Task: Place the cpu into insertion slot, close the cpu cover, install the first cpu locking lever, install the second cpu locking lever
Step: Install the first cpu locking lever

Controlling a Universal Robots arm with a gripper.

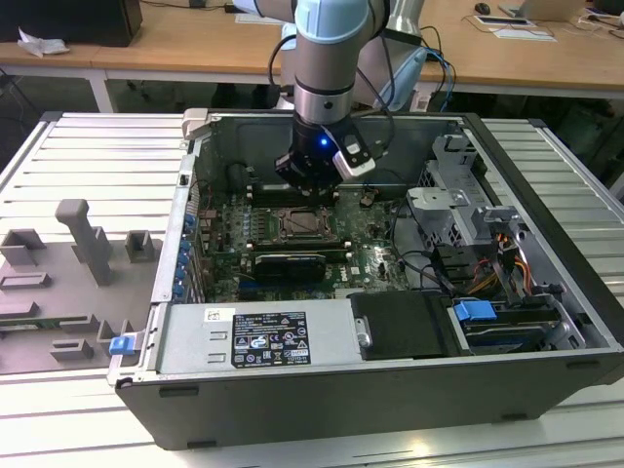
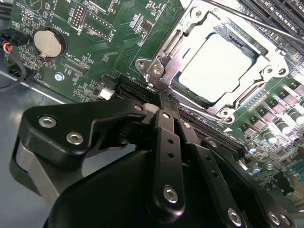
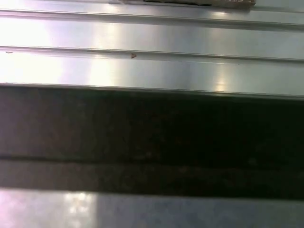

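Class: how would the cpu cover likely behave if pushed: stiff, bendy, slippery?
The cpu cover looks like thin sheet metal with a large window: probably light, slightly springy. Its shiny face would likely be slippery. Lying flat around the cpu, it seems unlikely to tip.

A white-and-black printed label on the grey metal power-supply box and white lettering on the green circuit board are both too small to read.
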